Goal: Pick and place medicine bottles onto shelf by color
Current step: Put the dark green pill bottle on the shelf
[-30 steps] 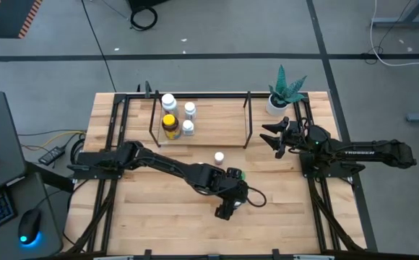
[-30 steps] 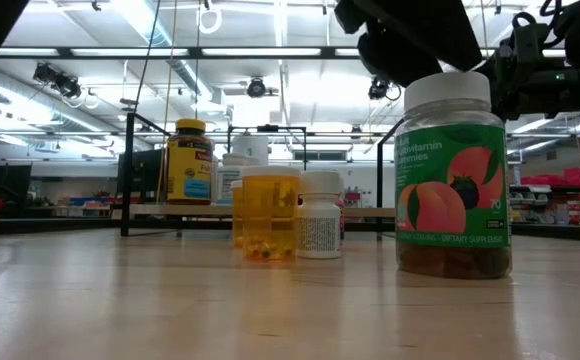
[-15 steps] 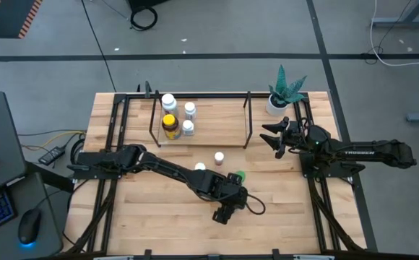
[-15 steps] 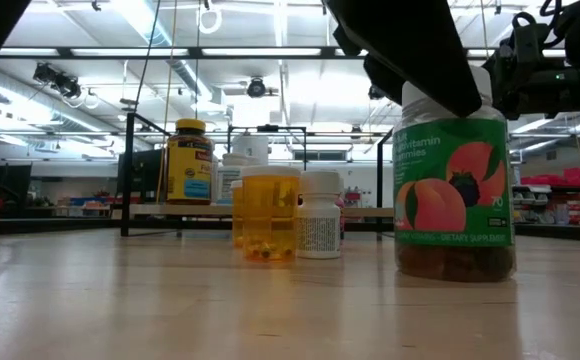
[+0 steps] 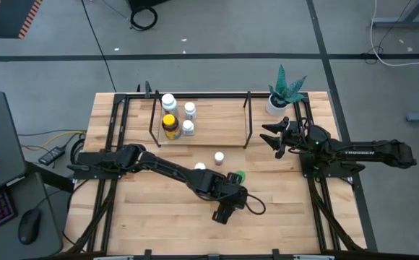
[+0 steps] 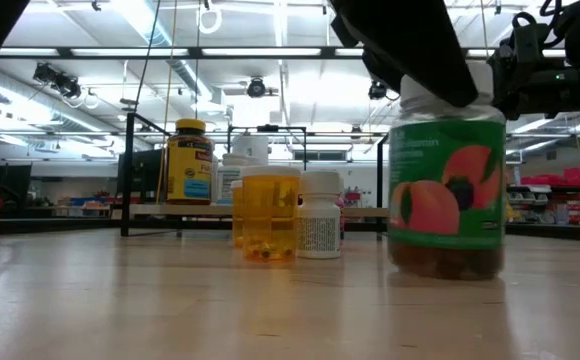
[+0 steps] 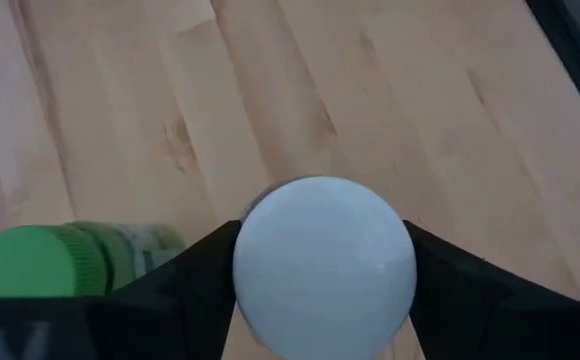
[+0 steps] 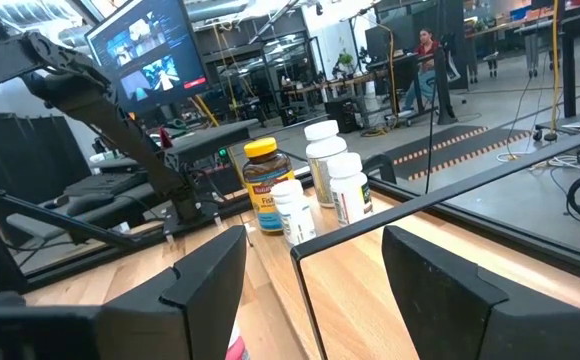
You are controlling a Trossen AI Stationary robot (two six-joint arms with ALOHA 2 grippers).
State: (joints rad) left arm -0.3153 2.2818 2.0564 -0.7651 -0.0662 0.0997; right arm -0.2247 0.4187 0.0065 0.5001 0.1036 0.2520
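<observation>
White-capped bottle [image 7: 325, 260] between left gripper [image 7: 320, 290] jaws, touching both.

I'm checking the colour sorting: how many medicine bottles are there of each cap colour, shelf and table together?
White-cap bottles: 8, three on the shelf, one in the left gripper
Yellow-cap bottle: 1
Green-cap bottle: 1
Total: 10
</observation>
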